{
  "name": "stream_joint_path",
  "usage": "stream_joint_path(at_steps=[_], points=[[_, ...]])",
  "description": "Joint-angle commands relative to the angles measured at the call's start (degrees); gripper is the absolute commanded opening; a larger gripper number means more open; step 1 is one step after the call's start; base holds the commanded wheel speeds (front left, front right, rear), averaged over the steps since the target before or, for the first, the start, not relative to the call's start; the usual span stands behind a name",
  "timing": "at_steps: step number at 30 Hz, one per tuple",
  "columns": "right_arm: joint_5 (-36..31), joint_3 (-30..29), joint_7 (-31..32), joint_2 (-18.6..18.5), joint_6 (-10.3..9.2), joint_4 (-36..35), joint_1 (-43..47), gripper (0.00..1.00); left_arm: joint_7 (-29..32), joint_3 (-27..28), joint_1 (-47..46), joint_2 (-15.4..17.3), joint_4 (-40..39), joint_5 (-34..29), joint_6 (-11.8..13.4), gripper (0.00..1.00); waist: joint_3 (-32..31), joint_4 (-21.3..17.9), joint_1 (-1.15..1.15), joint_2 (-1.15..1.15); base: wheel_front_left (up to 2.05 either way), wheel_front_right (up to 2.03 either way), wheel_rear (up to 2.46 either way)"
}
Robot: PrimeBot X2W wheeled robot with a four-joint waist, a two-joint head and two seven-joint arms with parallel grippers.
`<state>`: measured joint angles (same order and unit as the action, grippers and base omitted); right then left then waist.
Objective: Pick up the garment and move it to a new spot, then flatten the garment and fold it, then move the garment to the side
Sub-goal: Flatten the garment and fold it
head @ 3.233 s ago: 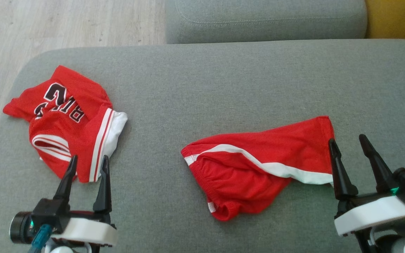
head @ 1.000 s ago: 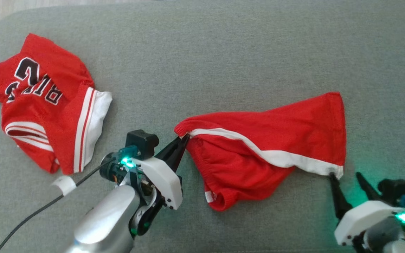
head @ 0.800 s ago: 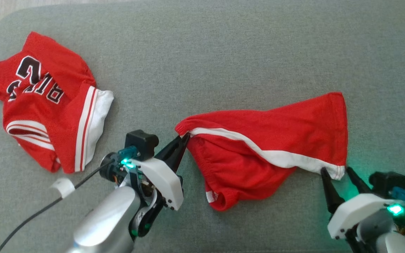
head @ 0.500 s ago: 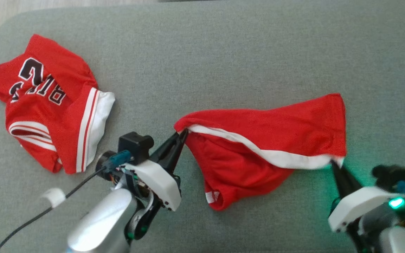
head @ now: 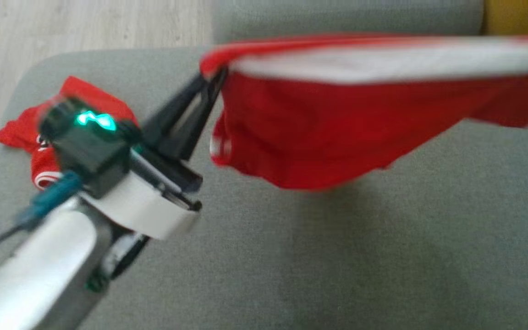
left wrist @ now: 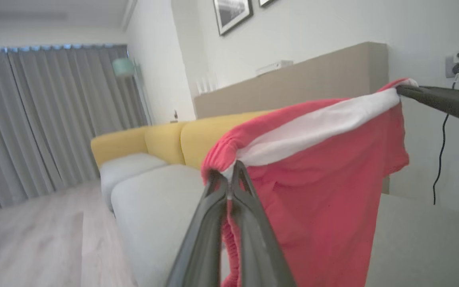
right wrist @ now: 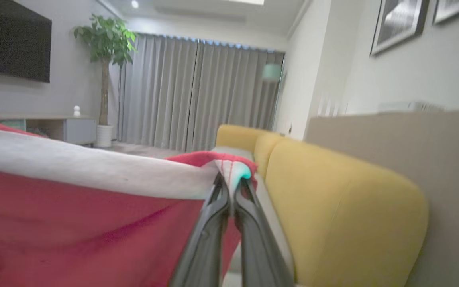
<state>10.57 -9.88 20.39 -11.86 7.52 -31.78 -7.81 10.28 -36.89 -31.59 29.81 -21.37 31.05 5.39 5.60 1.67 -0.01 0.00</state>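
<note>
Your left pincer (left wrist: 229, 177) is pressed together, pinching the gathered waistband corner of the red shorts (left wrist: 325, 191) just where the white stripe (left wrist: 321, 123) begins. Its two dark fingers meet at their tips with cloth caught between them.

Your right pincer (right wrist: 232, 181) is likewise pressed together, pinching the far end of that stripe at the hem corner. A small fold of white and red cloth sits over its tips.

Between the two pincers the shorts are stretched out sideways. The white stripe forms a nearly straight top edge, and the red body hangs down loosely below it. In the head view the shorts are held in the air above the grey sofa seat (head: 337, 256), toward its back half, with a soft shadow on the cushion beneath them. That view is blurred, so finer folds cannot be made out.

At the left end of the seat lies a crumpled red jersey (head: 16, 133) with white trim, well apart from the shorts and partly hidden behind your left wrist. Pale wooden floor (head: 85, 27) shows beyond the seat's left edge.

Farther out, the right wrist view shows yellow sofa backs (right wrist: 333, 191), grey curtains (right wrist: 197, 91) and a potted plant (right wrist: 104, 44).
</note>
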Motion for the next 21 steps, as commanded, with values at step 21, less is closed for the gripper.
stream_joint_path(at_steps=[21], points=[[10.0, 4.23, 3.9, -3.66, -0.03, 20.97, -29.37, 0.0, -3.62, 8.44, -18.31, -8.11, 24.82, 10.18, -4.8, 0.0, 4.14, -1.84, 0.01, 0.0, 0.0, 0.0, 0.0]])
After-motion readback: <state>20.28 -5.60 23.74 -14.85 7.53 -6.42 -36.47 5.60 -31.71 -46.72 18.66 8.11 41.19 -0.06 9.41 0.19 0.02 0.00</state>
